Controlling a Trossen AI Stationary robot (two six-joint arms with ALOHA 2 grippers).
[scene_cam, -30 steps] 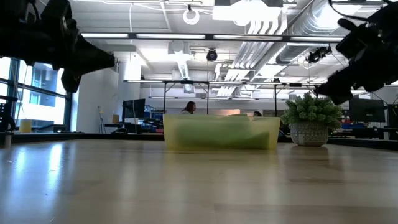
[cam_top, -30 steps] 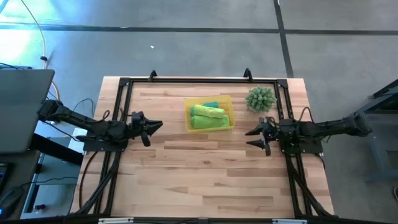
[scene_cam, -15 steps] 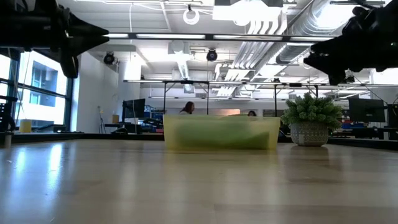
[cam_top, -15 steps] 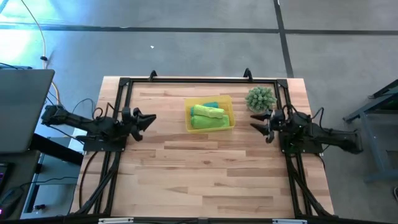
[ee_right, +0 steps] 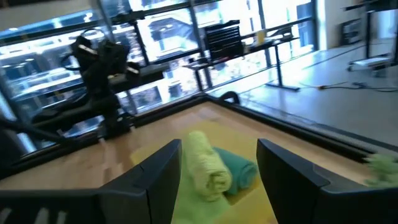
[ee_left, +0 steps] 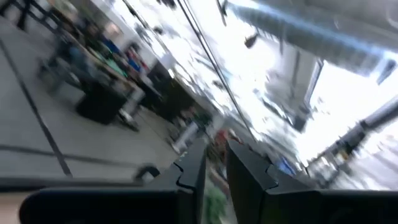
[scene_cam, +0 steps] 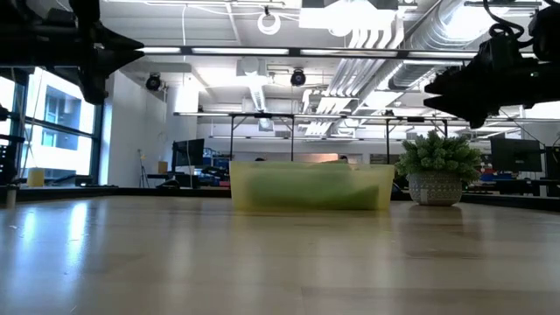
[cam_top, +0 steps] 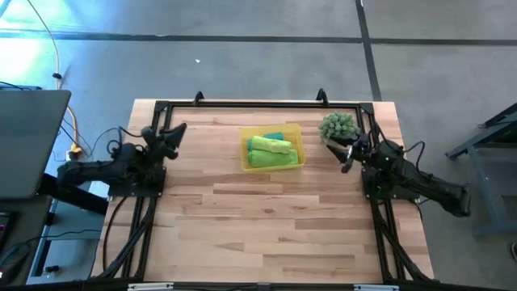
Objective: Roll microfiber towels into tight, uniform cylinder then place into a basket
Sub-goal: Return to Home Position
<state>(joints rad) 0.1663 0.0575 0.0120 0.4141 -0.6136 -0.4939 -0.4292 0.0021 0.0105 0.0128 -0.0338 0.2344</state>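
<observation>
A: Where's everything?
B: Left gripper (cam_top: 176, 129), fingers (ee_left: 194, 168) almost together, over the table's (cam_top: 266, 218) left edge; right gripper (cam_top: 341, 152), half open, by the right edge beside the plant (cam_top: 338, 128).
A: Towels (cam_top: 271, 145)?
B: Rolled, in the basket (cam_top: 300, 129) near the far edge.

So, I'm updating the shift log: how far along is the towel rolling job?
Done: rolled lime-green towels and a teal towel lie in the yellow basket. In hand: nothing. The left gripper hangs near the left edge of the table, and the right gripper, open, is beside the plant. Both are empty. Left: no towel shows on the table, so probably only parking the arms.
</observation>
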